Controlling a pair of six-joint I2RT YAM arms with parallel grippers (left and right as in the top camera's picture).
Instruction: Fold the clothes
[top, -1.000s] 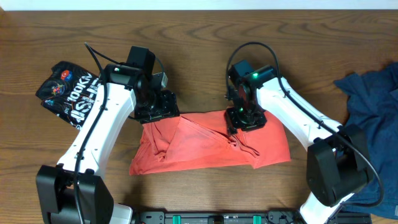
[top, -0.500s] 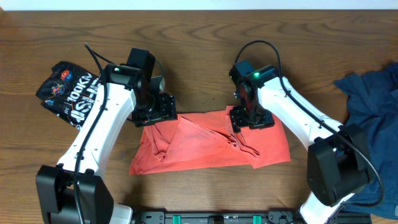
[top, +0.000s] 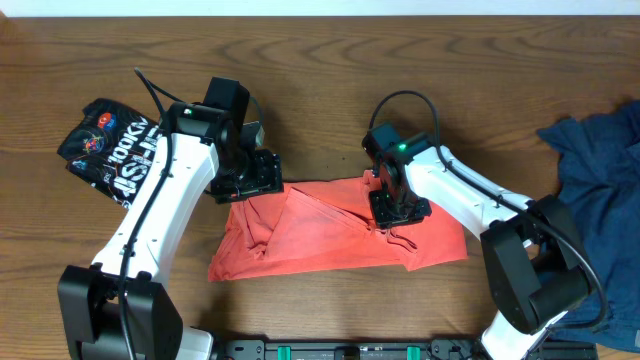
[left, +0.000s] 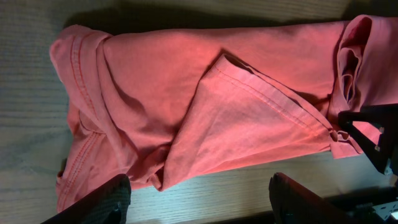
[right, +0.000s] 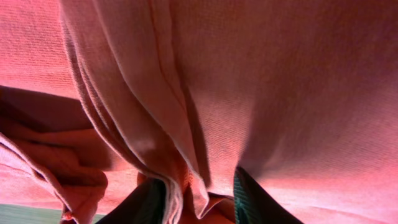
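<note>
Right gripper (right: 199, 200) closing on coral shirt (top: 330, 235) fold, mid-bench (top: 320, 80); left gripper (left: 202, 200) wide open, empty, at its top-left edge. 3 shirts: coral, navy shirt (top: 590, 160) far right, black shirt (top: 105, 150) far left. Right was open earlier.

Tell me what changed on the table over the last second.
The right gripper moved toward the near table edge, onto the middle folds of the coral-red T-shirt, and began closing on a bunch of cloth. The left gripper edged slightly to its left at the shirt's far corner, jaws open, holding nothing. The shirt's outline, the black printed shirt and the navy shirt stayed put.
</note>
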